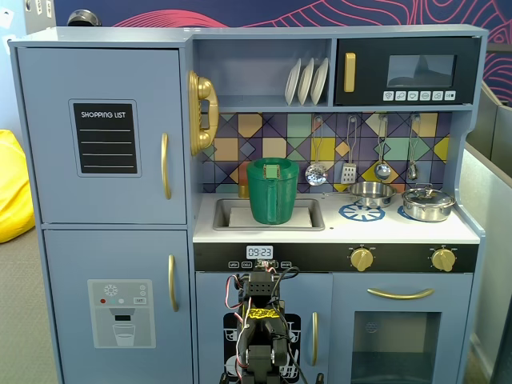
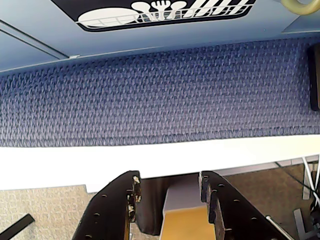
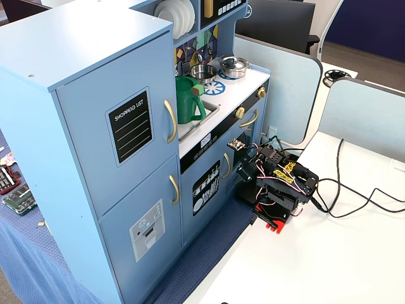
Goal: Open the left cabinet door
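- The left cabinet door (image 1: 102,134) is seen shut in both fixed views, filling the upper left part of the toy kitchen (image 1: 336,232); its black "SHOPPING LIST" panel (image 1: 106,138) sits on its middle and its vertical gold bar handle (image 1: 166,166) runs along its right edge as one fixed view shows it.
- In another fixed view the same door (image 3: 117,136) is shown at an angle, with the gold handle (image 3: 171,120) near the edge next to the sink.
- Below it, the door with the water-dispenser graphic (image 1: 120,312) is likewise closed.
- The arm (image 3: 275,183) is found folded low on the white desk (image 3: 329,253), in front of the lower middle of the kitchen and well apart from the left cabinet door.
- In one fixed view only the top of the arm (image 1: 260,336) is seen; the rest is cut off by the bottom edge, and the claw cannot be made out there.
- In the wrist view the claw (image 2: 167,192) is seen with its two dark fingers (image 2: 117,207) parted and nothing between them; it is cut off at the bottom edge.
- Beyond the claw, a blue woven mat (image 2: 160,95) and the edge of the white desk (image 2: 100,162) are shown.
- Along the top of the wrist view only the lower part of the small door with the dishes graphic (image 2: 165,10) is caught; the left cabinet door is not seen there.
- A green pitcher (image 1: 272,190) stands in the sink (image 1: 232,214).
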`<state>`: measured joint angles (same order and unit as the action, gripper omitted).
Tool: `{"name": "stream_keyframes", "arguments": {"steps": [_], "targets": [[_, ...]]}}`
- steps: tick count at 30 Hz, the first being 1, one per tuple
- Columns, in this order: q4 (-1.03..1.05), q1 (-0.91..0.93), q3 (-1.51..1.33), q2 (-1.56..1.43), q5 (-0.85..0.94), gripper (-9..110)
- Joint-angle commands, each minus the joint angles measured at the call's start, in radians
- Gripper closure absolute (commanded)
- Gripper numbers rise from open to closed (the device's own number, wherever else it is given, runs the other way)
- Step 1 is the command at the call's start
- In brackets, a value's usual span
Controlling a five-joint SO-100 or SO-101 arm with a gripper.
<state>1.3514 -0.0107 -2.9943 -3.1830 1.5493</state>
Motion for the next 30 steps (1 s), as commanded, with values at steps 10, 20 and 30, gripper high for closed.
{"name": "stream_keyframes", "arguments": {"steps": [10,20,30], "targets": [[0.181,0.106,-0.003,0.005,-0.034,101],[0.051,0.0,-0.003,0.005,0.003,101],[-0.425,-0.195,0.031,0.008,-0.072,101]]}}
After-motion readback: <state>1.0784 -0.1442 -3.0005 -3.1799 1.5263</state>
